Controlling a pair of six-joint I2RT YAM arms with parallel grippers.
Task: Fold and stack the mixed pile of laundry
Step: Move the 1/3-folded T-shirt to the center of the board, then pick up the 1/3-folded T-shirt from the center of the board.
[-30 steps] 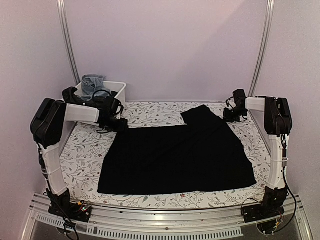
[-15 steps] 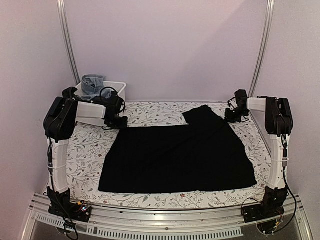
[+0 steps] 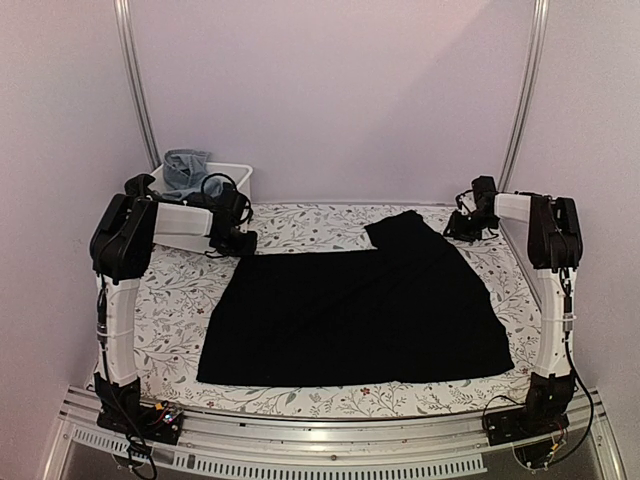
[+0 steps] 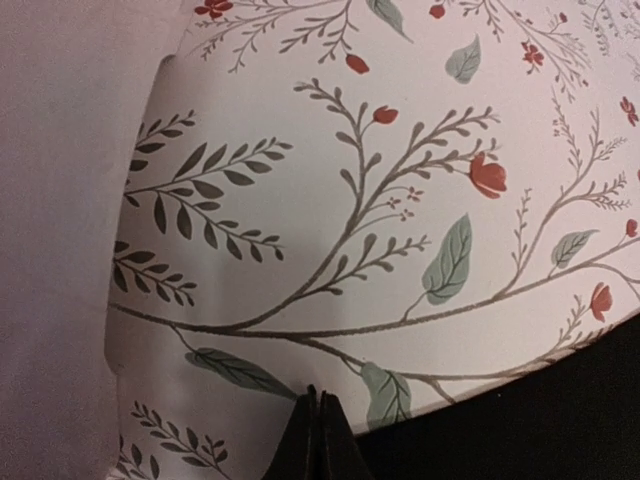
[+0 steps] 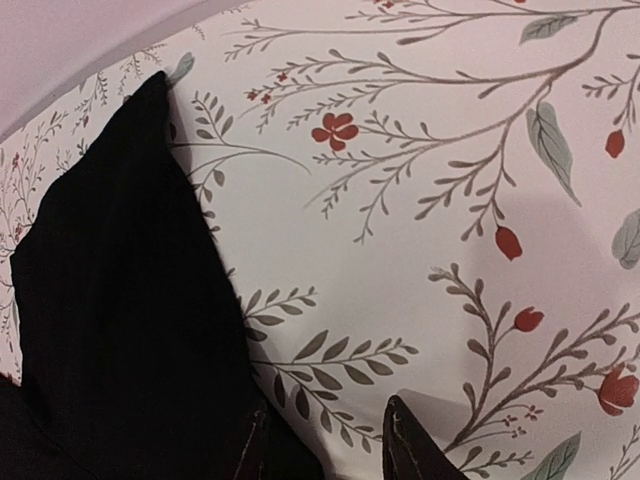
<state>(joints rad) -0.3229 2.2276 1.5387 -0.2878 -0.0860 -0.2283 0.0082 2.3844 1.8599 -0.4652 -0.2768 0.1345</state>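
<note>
From above: found black cloth (image 3: 350, 315) spread flat on floral table cover (image 3: 170, 300). Left gripper (image 3: 242, 244) at its far left corner, bulk of cloth to right of and nearer than the tips. Right gripper (image 3: 452, 231) just beside the part jutting farthest back, cloth to left of it. White bin (image 3: 238, 178) just behind left gripper, denim jeans (image 3: 186, 168) heaped inside. Left wrist: saw fingers (image 4: 318, 440) pressed tip to tip, no gap, right at edge of black cloth (image 4: 520, 430), which lies to right of tips. Cannot tell whether fabric sits pinched between them. Ahead of tips, only floral table cover (image 4: 350, 200). Right wrist: saw right gripper (image 5: 327, 410) with jaws parted, nothing clamped. One finger (image 5: 250, 445) over cloth's edge, other over bare floral table cover (image 5: 420, 250). Black cloth (image 5: 120, 300) stretching ahead and left of gripper.
</note>
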